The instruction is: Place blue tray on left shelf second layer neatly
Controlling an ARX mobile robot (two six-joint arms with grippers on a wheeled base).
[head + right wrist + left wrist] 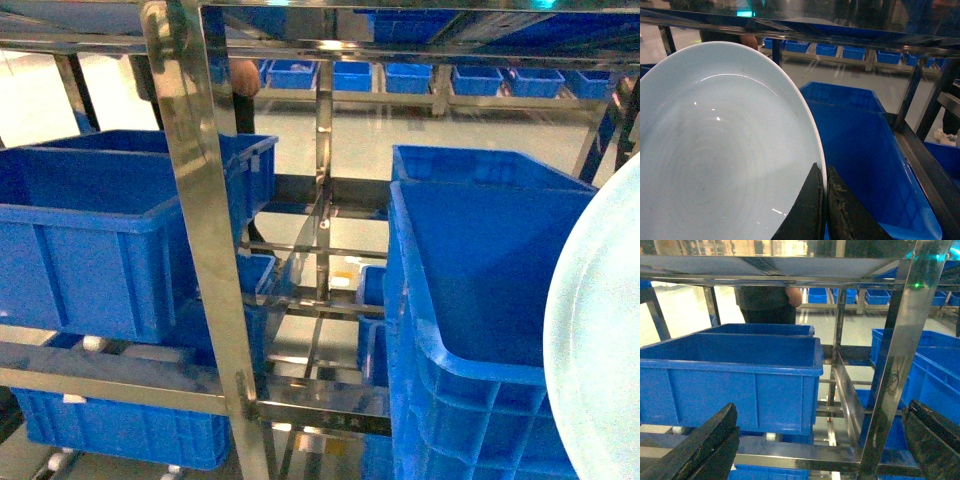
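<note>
Right gripper (823, 210) up close, fingers (807, 212) pinched onto the rim of the blue tray (715, 150), which stands on edge at the right side of the head view, over a dark-blue crate (860, 150). Left gripper (815, 450) hangs with fingers spread wide, empty. Beyond the steel upright (205, 230), the left shelf lies leftward of the tray, already carrying a crate (90, 230).

Pale blue tray (715, 155), round, shallow, tilted on edge, glossy
</note>
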